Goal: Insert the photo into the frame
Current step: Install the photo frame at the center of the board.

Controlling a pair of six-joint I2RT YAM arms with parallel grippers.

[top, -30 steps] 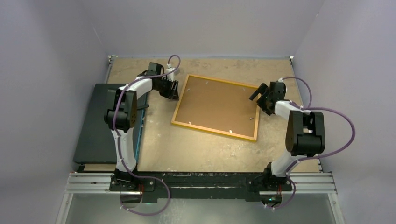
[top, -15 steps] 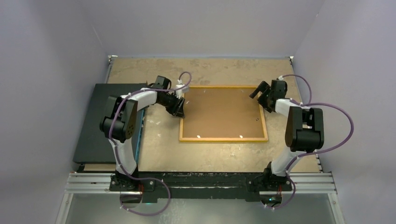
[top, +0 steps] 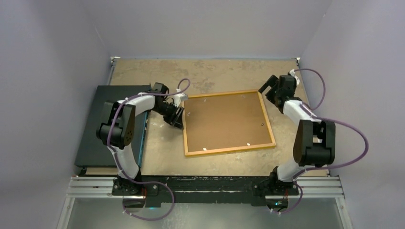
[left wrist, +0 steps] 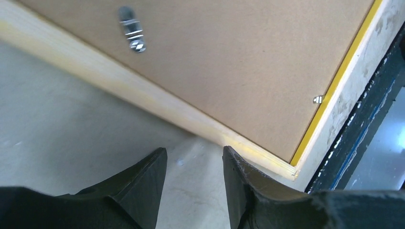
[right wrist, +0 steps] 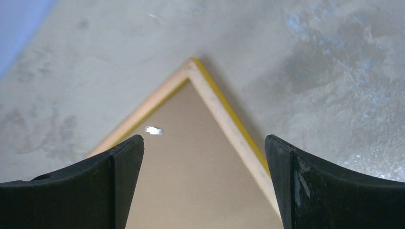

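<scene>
The frame [top: 229,149] lies flat at the table's middle, back side up, its yellow rim around a brown backing board [top: 224,121] with small metal clips. The photo is not in view. My left gripper [top: 177,117] hovers just off the frame's left edge. In the left wrist view it [left wrist: 193,149] stands open over bare table, its right fingertip close to the pale wooden rim [left wrist: 143,94]. My right gripper [top: 266,85] is wide open at the frame's far right corner [right wrist: 193,64], holding nothing.
A flat black panel [top: 102,119] lies on the left side of the table, partly under the left arm. Purple-grey walls close in the left, far and right sides. A black and metal rail [top: 205,183] runs along the near edge.
The frame has swung round and now sits nearly square, tilted slightly up to the right. The left gripper drew back off its left edge. The right gripper rose near the far right corner.
</scene>
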